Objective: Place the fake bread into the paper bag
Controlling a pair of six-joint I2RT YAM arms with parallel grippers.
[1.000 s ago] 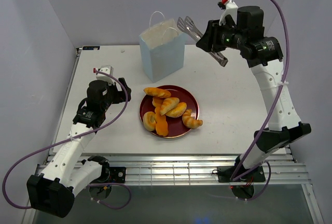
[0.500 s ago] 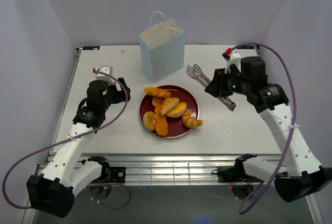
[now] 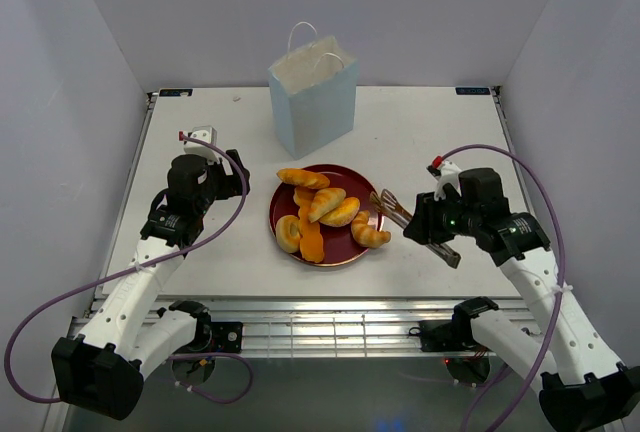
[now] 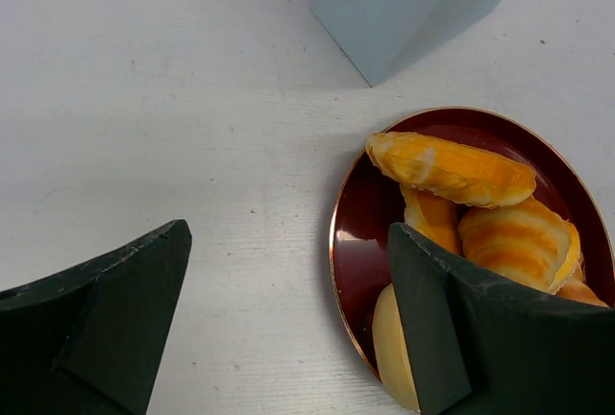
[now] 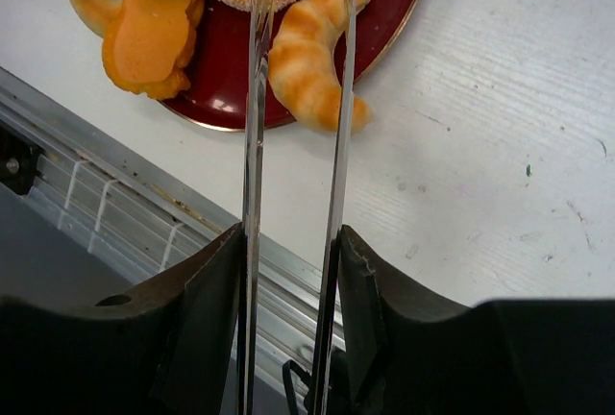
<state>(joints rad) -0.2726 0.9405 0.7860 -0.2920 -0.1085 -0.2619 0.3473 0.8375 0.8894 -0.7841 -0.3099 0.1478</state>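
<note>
White matte bench [image 3: 440, 142] enclosed at the back and both sides by plain pale grey-lilac walls [image 3: 400, 12], with aluminium rails [image 3: 330, 320] along its near edge, under even, diffuse light.

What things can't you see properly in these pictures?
Bottom of the paper bag: top view, hidden by its own walls.
Tips of the tongs: right wrist view, cut off by the top edge, so contact with the croissant is unclear.
Right part of the red plate: left wrist view, covered by a finger of the left gripper and cut by the right edge.
</note>
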